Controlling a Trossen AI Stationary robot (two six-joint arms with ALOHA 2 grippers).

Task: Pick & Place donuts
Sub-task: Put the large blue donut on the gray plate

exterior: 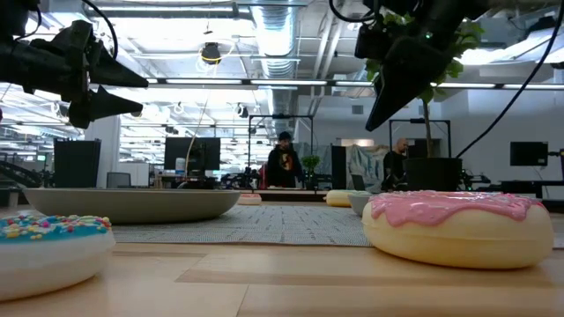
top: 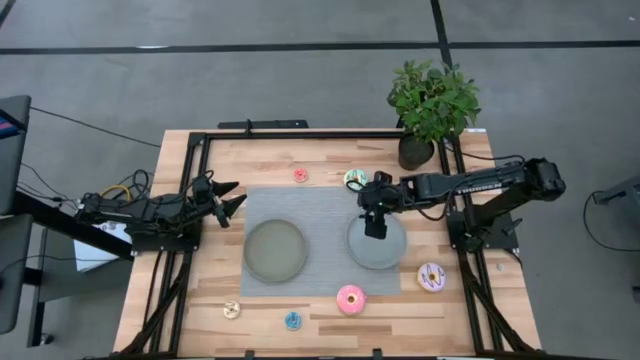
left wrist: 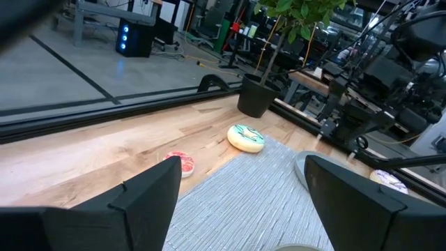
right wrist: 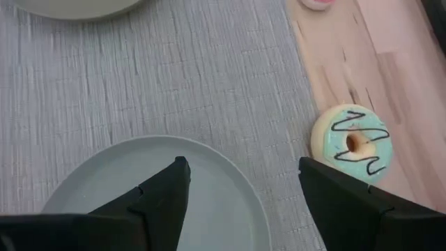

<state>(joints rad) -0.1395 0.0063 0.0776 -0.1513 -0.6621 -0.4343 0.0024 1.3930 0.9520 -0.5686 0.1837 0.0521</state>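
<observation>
- Pink donut [exterior: 458, 227]: larger ring, nearest the low camera, lying across the mat's front edge, partly on the wood. Not yet placed.
- Blue donut [exterior: 48, 249]: tiny, sprinkled, also close to the low camera on the front wood, just beside the pink one. Not yet placed.
- Cream donut [top: 232, 309]: tiny, on the front wood toward the left side, apart from the blue one. Not yet placed.
- White-purple donut [top: 431, 277]: larger, on the wood beside the mat's front right corner. Not yet placed.
- Green-white donut [right wrist: 352, 143]: larger, with dark squiggle icing, on the wood at the mat's far edge, near the right plate. Not yet placed.
- Red donut [top: 300, 175]: tiny, on the far wood just beyond the mat. Not yet placed.
- Seventh donut: not visible in any view.
- Left plate [top: 276, 250] and right plate [top: 377, 243]: both on the grey mat [top: 310, 215]; both appear to hold nothing.
- Right gripper [top: 374, 229]: above the far part of the right plate, fingers spread, nothing between them.
- Left gripper [top: 229, 198]: waiting at the mat's left edge, fingers spread wide, holding nothing.
- Potted plant [top: 432, 105]: far right corner, not involved.
- Progress, as judged: at or near the start; no donut sits on a plate, six visible pieces remain. The green-white donut lies closest to the right gripper and looks the likeliest next pick.
</observation>
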